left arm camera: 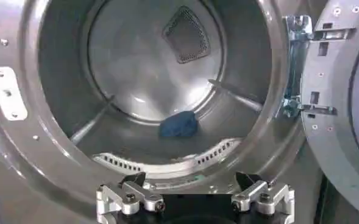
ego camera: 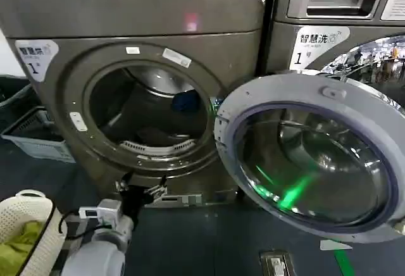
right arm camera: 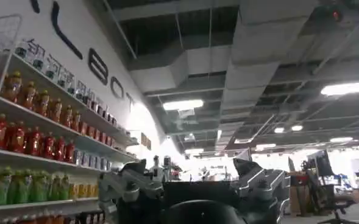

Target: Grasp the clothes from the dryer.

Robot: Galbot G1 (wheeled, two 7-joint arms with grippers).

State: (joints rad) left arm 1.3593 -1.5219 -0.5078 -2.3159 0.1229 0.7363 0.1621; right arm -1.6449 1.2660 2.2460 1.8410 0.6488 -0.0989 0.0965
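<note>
The dryer (ego camera: 133, 19) stands with its round door (ego camera: 310, 156) swung open to the right. A small blue piece of clothes (ego camera: 185, 100) lies at the back of the drum, low on the steel floor (left arm camera: 178, 124). My left gripper (ego camera: 140, 187) hovers just outside and below the drum's mouth, pointing in; its fingers are open with nothing between them (left arm camera: 193, 181). My right gripper (right arm camera: 194, 170) is held away from the dryer, pointing up toward a ceiling, open and empty.
A white mesh basket (ego camera: 28, 216) holding a yellow-green cloth sits at my lower left. A grey crate (ego camera: 35, 133) stands on the floor left of the dryer. The door hinge (left arm camera: 298, 67) flanks the opening. Shelves of bottles (right arm camera: 33, 140) show behind the right gripper.
</note>
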